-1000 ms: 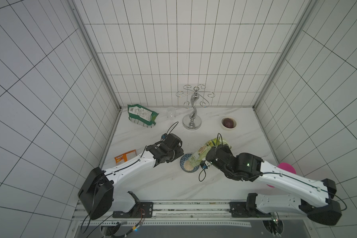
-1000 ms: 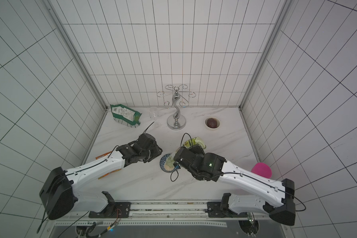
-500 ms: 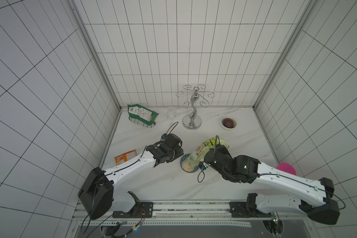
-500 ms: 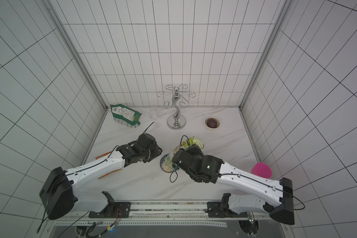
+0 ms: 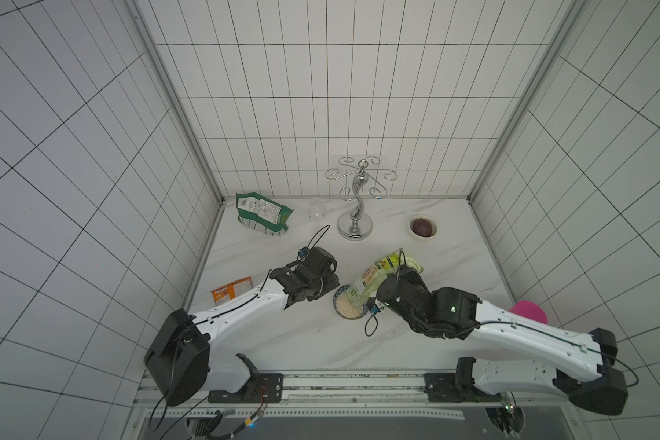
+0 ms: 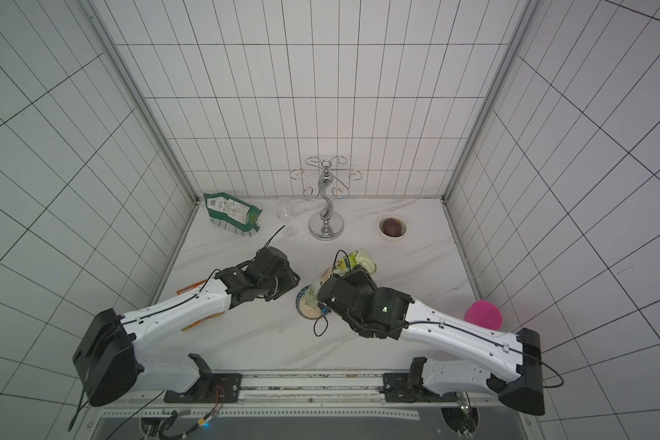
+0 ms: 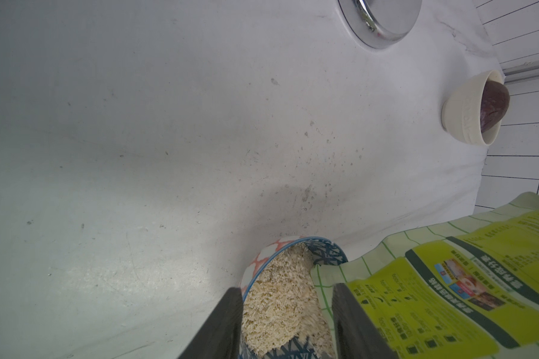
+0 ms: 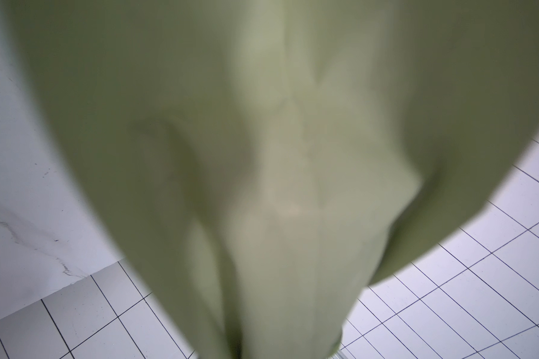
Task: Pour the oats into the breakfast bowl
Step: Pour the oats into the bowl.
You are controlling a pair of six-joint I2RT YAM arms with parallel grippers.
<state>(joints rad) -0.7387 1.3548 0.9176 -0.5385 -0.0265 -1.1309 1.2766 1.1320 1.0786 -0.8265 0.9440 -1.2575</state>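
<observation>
Left wrist view: bowl [image 7: 330, 246] is well filled with oats [image 7: 280, 298]. The left gripper [image 7: 285, 287], half open, holds nothing. The right gripper [image 5: 377, 295] pinches the tilted bag [image 5: 382, 266]; pouring is probably nearly done.

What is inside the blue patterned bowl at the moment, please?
Pale oats fill much of the breakfast bowl, reaching its patterned inner wall. The tilted oat bag overhangs one side, so whatever lies beneath its mouth is hidden, and the oats cover the bowl's bottom.
</observation>
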